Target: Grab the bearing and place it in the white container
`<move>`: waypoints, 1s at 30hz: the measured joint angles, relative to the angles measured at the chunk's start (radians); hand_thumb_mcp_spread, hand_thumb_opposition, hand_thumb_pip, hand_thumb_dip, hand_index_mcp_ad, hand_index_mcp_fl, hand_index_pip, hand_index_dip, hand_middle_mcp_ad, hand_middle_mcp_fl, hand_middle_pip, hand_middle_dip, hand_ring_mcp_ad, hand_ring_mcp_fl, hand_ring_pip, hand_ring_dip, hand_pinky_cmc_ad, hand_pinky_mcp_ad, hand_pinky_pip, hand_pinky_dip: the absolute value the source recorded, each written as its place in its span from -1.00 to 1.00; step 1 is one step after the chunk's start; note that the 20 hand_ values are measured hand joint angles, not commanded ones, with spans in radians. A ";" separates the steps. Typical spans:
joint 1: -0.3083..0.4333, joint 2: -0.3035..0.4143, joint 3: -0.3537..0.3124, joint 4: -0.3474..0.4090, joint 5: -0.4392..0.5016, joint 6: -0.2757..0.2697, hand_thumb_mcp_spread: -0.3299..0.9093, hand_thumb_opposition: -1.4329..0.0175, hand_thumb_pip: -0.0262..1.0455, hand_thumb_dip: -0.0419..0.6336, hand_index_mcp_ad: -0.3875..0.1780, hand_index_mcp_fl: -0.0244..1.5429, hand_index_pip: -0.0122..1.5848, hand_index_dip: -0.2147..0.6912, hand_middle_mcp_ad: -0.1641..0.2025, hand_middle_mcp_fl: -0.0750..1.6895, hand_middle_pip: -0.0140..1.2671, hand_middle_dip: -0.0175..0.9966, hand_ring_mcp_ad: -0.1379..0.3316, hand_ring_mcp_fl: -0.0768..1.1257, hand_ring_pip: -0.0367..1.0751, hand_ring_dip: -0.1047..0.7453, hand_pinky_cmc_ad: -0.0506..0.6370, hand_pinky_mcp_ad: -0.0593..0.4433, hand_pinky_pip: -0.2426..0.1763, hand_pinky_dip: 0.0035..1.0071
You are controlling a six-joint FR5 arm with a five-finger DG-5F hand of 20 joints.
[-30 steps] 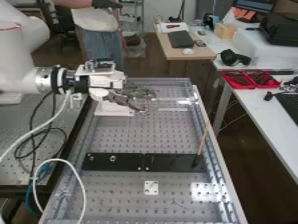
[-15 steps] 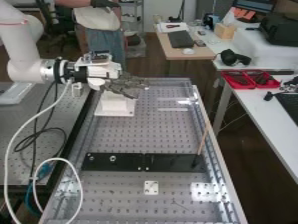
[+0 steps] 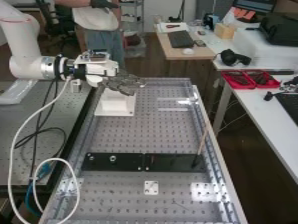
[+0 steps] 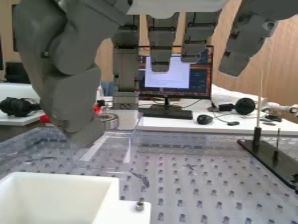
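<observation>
The robot hand (image 3: 124, 84) has moved higher in the high view and a bit to its left, so more of the white box (image 3: 116, 106) shows. The white cord (image 3: 12, 150) now hangs straighter down.

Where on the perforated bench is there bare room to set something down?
Widest: the perforated bench between the white container and the black plates. Smaller: left of the small white plate in the high view. Crowded: by the container, near the hand, and around the upright rod.
</observation>
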 joint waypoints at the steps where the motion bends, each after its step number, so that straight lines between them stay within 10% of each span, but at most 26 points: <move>1: 0.003 -0.001 -0.001 0.000 0.001 0.002 0.20 -0.16 0.13 0.01 0.09 -0.59 0.70 -0.01 0.21 -0.83 -0.77 -0.59 0.03 -0.87 -0.76 -0.61 0.21 0.38 0.10 -0.65; 30: 0.119 -0.019 -0.072 0.074 0.076 0.065 0.20 -0.16 0.02 0.01 0.07 -0.52 0.70 -0.01 0.24 -0.81 -0.77 -0.60 0.05 -0.87 -0.76 -0.61 0.21 0.38 0.10 -0.65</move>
